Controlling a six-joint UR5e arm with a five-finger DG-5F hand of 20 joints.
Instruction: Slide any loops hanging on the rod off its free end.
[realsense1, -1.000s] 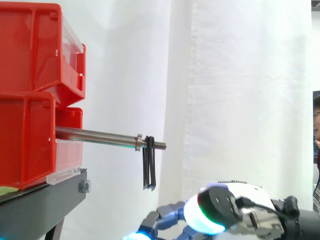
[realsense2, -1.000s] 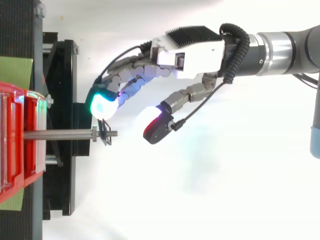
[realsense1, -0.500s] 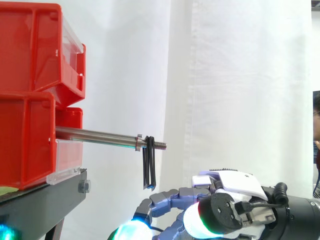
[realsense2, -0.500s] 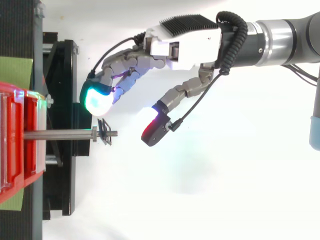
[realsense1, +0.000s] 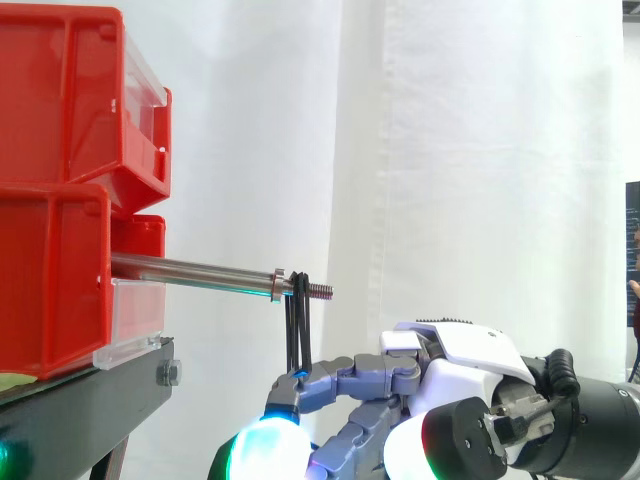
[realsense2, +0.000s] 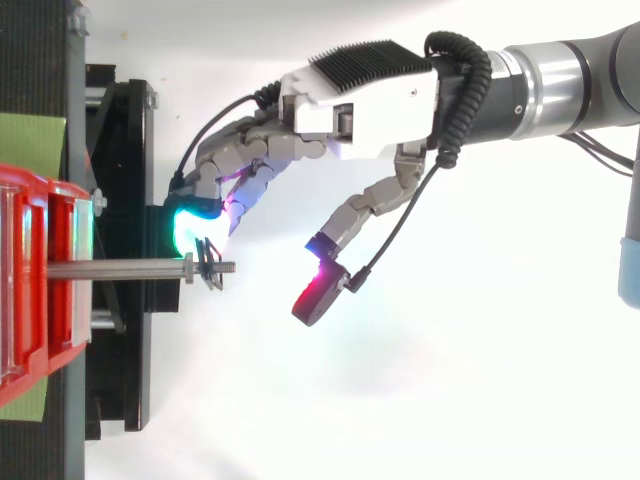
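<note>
A steel rod (realsense1: 190, 270) sticks out to the right from the red bins (realsense1: 60, 190) and ends in a threaded tip (realsense1: 320, 291). Black loops (realsense1: 297, 325) hang close to that free end, just past a small collar; from above the loops (realsense2: 208, 272) appear as a dark bunch on the rod (realsense2: 120, 268). My hand (realsense2: 360, 100) reaches in from the right, open, with relaxed fingers (realsense2: 235, 170) beside the loops and a glowing green fingertip (realsense2: 185, 225) next to them. In the side view a finger (realsense1: 330, 380) lies at the loops' lower end. The thumb (realsense2: 318, 300) is spread wide, on the rod's other side.
The bins rest on a black stand (realsense1: 90, 400) at the left, and a second bin (realsense1: 70, 90) is stacked above. A white curtain (realsense1: 480, 150) hangs behind. A person (realsense1: 635, 290) is partly visible at the right edge.
My hand has risen and moved left, so its fingers now reach the bottom of the loops. The thumb has swung further out. The loops hang where they were.
</note>
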